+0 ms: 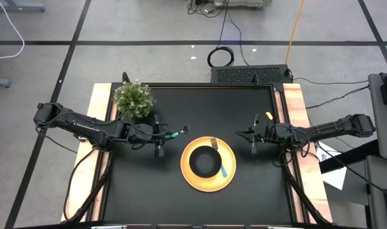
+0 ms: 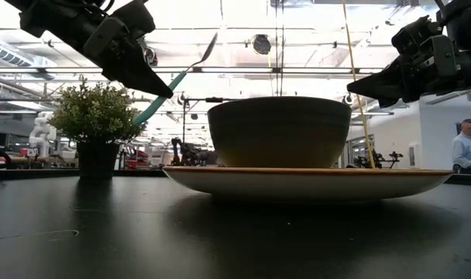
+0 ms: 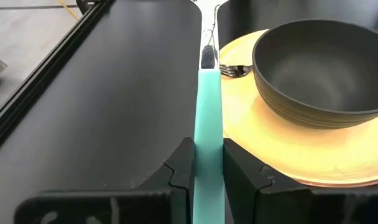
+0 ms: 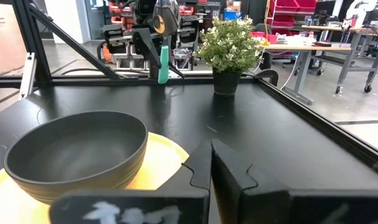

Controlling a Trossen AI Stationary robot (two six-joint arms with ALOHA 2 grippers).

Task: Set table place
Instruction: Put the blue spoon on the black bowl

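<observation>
Left pincer is clamped on the teal plastic handle of the spoon, held up in the air just left of the plate. That slick, narrow handle could twist in the grip and clip the plate rim on the way down. Matte black bowl sits on the glossy yellow plate, with the fork beside it. Right pincer is closed on nothing, waiting right of the plate.

Matte black table, yellow plate, black bowl, teal-handled spoon, apparently white-flecked green plant.
</observation>
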